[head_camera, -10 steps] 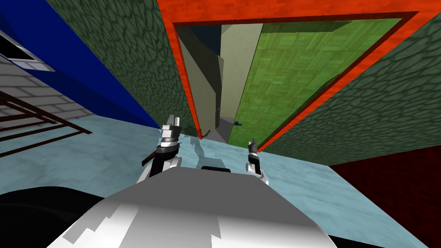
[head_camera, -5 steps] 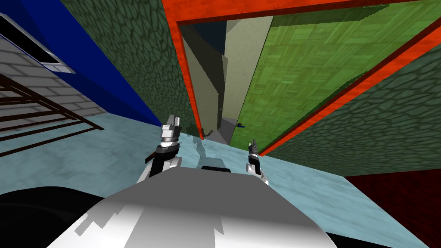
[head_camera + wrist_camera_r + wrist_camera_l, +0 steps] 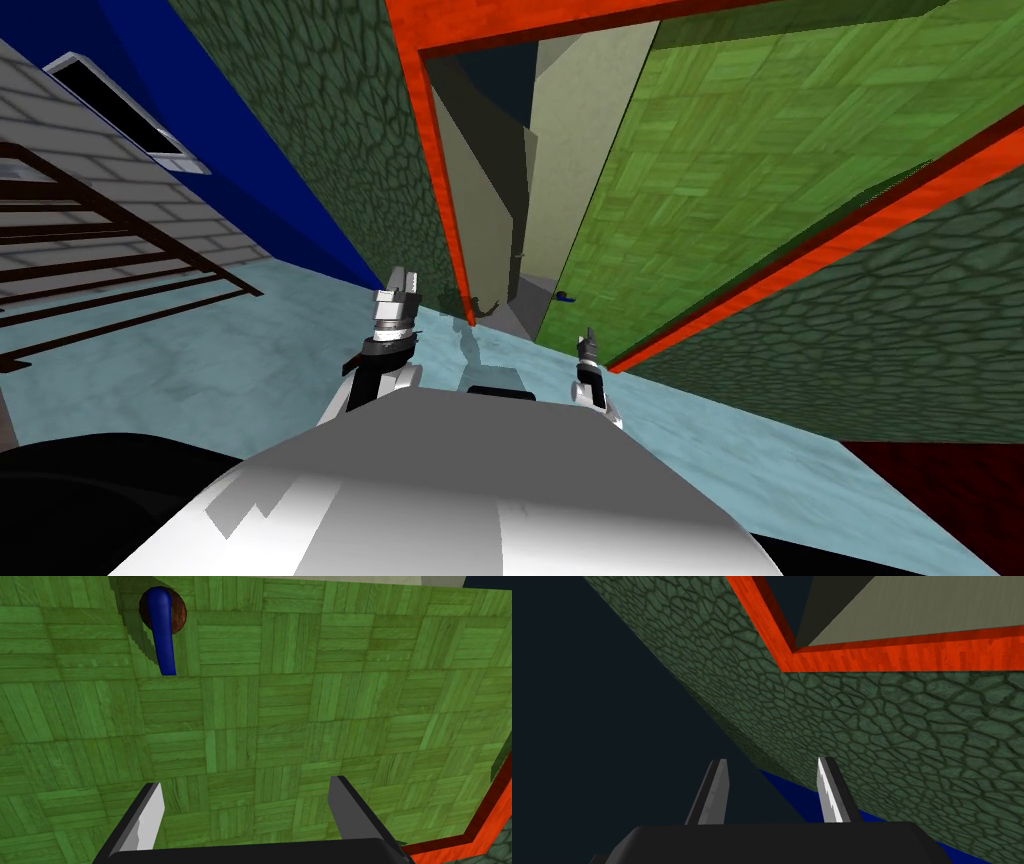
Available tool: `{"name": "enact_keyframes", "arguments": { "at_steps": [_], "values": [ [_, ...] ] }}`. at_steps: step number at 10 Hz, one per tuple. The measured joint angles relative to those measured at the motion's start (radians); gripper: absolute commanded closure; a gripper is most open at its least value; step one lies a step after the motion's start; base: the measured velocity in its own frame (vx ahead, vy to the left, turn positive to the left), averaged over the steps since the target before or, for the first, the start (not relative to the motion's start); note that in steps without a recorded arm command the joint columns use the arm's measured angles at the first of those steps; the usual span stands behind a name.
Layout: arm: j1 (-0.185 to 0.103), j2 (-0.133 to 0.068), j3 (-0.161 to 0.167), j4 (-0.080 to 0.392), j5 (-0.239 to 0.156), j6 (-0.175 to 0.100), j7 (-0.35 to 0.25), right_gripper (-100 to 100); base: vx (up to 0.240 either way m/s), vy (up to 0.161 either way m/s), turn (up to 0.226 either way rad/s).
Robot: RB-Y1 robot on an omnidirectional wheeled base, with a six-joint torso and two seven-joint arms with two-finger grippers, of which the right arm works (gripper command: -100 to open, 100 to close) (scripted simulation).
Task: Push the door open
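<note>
Far to my left, a brick wall [image 3: 40, 120] with dark rails [image 3: 120, 270] meets a blue wall [image 3: 260, 170]. From there a green stone-patterned wall [image 3: 340, 130] runs to the orange door frame [image 3: 445, 200]. The left gripper [image 3: 404, 276] hangs low in front of that stone wall, its fingers parted with nothing between them. I judge it is parked there to stay out of the way.

Past the frame's jamb, a narrow gap [image 3: 500, 200] shows beige walls beyond, so the green door [image 3: 720, 170] stands ajar, swung away from me. The right gripper [image 3: 588, 337] faces the door's panel near the blue handle [image 3: 163, 633], its fingers spread wide and empty. I judge it is set to press the panel close to the free edge, where a push turns the door most easily, rather than to grasp the lever.

I cannot tell whether its fingertips touch the panel. The door's top is cut off by the head view's edge, and the space past the gap is too narrow to read.
</note>
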Motion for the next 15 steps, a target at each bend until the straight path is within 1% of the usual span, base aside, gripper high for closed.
{"name": "enact_keyframes", "arguments": {
  "at_steps": [3, 4, 6, 7, 9, 10, 15],
  "values": [
    [-0.029, -0.007, -0.01, 0.07, -0.01, -0.009, -0.003, -100, 0.098, -0.018, 0.107],
    [-0.04, -0.011, -0.013, 0.104, -0.014, -0.019, -0.005, -100, 0.104, -0.024, 0.106],
    [-0.058, -0.015, -0.018, 0.152, -0.02, -0.031, -0.008, -100, 0.087, -0.031, 0.087],
    [-0.06, -0.016, -0.021, 0.163, -0.022, -0.032, -0.008, -100, 0.078, -0.023, 0.091],
    [-0.074, -0.023, -0.025, 0.209, -0.028, -0.043, -0.013, -100, 0.084, -0.028, 0.084],
    [-0.088, -0.027, -0.028, 0.241, -0.031, -0.052, -0.015, -100, 0.09, -0.026, 0.15],
    [-0.133, -0.037, -0.041, 0.364, -0.046, -0.083, -0.02, -100, 0.091, -0.036, 0.088]
  ]
}}
